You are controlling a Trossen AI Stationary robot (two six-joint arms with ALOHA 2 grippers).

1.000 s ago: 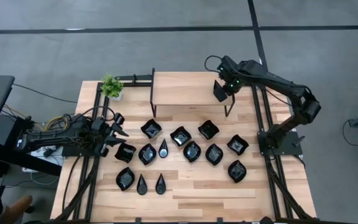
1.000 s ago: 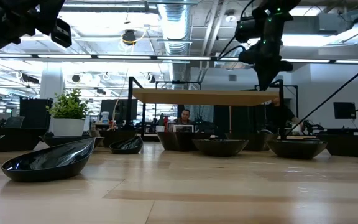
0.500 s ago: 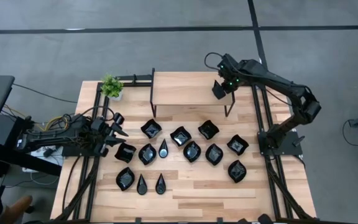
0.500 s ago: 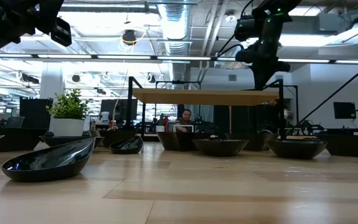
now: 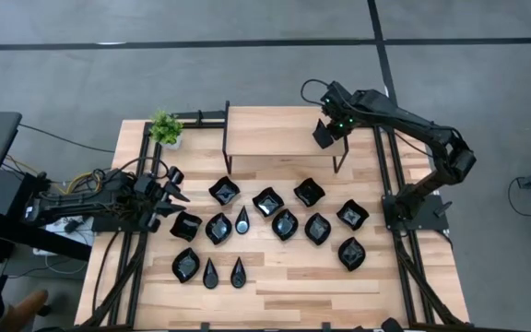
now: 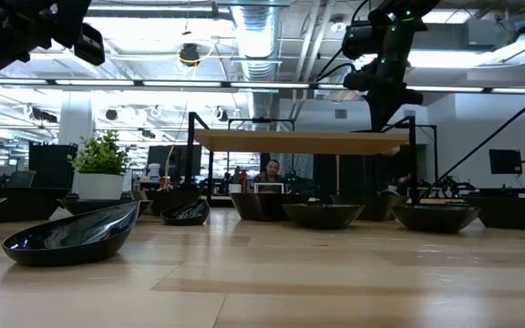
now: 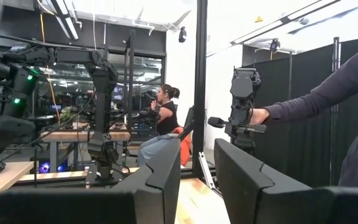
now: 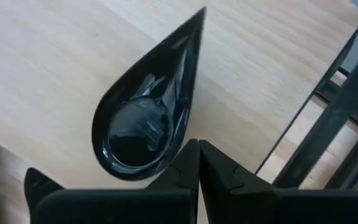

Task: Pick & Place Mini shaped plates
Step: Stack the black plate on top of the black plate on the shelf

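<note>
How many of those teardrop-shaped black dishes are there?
4. One teardrop dish lies on the raised shelf; a second teardrop sits among the middle dishes; the third and fourth lie side by side in the high view's lowest row. Others may be hidden.

Glossy black plates (image 5: 285, 224) (pale wood table (image 5: 293, 277))

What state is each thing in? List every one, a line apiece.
Right gripper: shut, empty, over the shelf's right end.
Teardrop plate: lying hollow side up on the shelf top.
Left gripper: open, empty, at the table's left edge.
Other plates: lying on the table, untouched.
Shelf: standing at the table's back.
Plant: upright, back left corner.
</note>
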